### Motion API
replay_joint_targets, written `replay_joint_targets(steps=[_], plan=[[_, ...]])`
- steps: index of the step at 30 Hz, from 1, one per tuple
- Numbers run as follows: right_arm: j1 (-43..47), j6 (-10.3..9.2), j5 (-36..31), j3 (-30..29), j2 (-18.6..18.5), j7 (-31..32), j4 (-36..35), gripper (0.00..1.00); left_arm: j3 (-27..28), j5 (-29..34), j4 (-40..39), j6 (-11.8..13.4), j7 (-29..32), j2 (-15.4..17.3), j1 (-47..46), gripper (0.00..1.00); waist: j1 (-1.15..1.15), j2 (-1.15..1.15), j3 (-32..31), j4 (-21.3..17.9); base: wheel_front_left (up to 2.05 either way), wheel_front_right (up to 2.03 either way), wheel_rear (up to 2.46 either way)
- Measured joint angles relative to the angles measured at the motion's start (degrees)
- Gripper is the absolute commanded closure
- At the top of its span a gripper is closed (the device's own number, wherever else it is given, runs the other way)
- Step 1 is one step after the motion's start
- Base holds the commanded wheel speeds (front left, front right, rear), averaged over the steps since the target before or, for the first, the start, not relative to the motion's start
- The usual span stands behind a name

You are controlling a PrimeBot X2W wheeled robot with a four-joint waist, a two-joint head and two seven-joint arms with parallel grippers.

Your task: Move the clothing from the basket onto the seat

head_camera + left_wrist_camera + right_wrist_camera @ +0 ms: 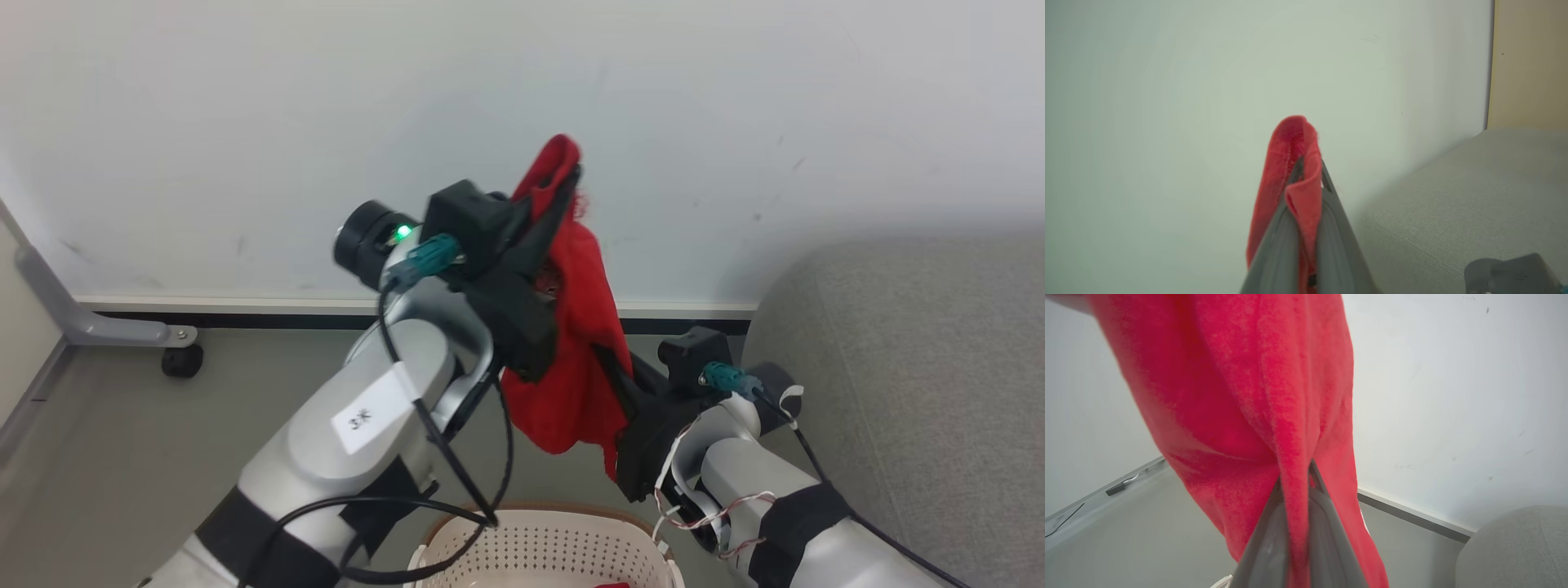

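A red piece of clothing (575, 359) hangs in the air above the basket (539, 543), in front of the white wall. My left gripper (563, 184) is shut on its top fold, which sticks up past the fingertips (1310, 171). My right gripper (608, 359) is shut on the clothing lower down, a fold pinched between its fingers (1294, 486). The cream basket with its brown rim sits at the bottom of the head view, and a scrap of red (612, 584) shows inside it. The grey seat (914, 376) stands to the right.
A white wall (245, 122) with a skirting board closes the far side, over a grey floor (163, 425). A grey frame leg on a black caster (181, 359) stands at the left. A beige panel (1529, 61) rises behind the seat.
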Motion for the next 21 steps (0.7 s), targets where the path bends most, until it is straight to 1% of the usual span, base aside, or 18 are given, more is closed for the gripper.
replay_joint_targets(steps=[1, 2, 3, 4, 8, 12, 17, 21], plan=[[-0.27, 0.24, 0.04, -0.21, 0.0, -0.05, 0.16, 1.0, 0.42, -0.73, 0.09, 0.24, -0.21, 0.47, 0.48, 0.61, 0.0, 0.0, 0.04, -0.27, 0.0, 0.0, 0.0], [-0.65, 0.3, 0.04, -0.42, 0.01, -0.16, 0.33, 1.0, 0.85, -1.24, 0.15, 0.53, -0.53, 0.9, 1.12, 0.42, 0.0, 0.0, 0.09, -0.57, 0.0, 0.0, 0.0], [-0.97, 0.45, 0.04, -0.67, 0.01, -0.4, 0.51, 1.0, 1.21, -1.45, 0.27, 0.67, -0.76, 1.4, 1.81, 0.18, 0.0, 0.0, 0.13, -0.87, 0.0, 0.0, 0.0], [-1.3, 0.74, 0.04, -0.94, 0.0, -0.55, 0.76, 1.0, 1.56, -1.56, 0.35, 0.98, -1.03, 1.79, 2.54, 0.0, 0.0, 0.0, 0.16, -1.19, 0.0, 0.0, 0.0], [-2.44, 1.21, 0.04, -2.11, -0.05, -1.0, 2.13, 1.0, 2.36, -2.37, 0.74, 1.13, -1.8, 2.74, 4.91, 0.0, 0.0, 0.0, 0.27, -2.55, 0.0, 0.0, 0.0], [-3.44, 1.29, 0.04, -3.32, -0.47, -1.09, 2.59, 1.0, 3.02, -2.8, 0.71, 1.1, -2.56, 3.58, 6.95, 0.0, 0.0, 0.0, 0.31, -3.97, 0.0, 0.0, 0.0], [-3.81, 1.29, 0.02, -4.12, -1.69, -1.48, 2.69, 1.0, 3.31, -3.44, 0.58, 1.1, -3.45, 5.21, 10.88, 0.0, 0.0, 0.0, 0.31, -5.9, 0.0, 0.0, 0.0], [-4.03, 1.29, -0.26, -4.31, -3.01, -1.51, 2.68, 1.0, 3.54, -4.88, 0.44, 1.13, -4.0, 5.73, 14.18, 0.0, 0.0, 0.0, 0.27, -7.57, 0.0, 0.0, 0.0]])
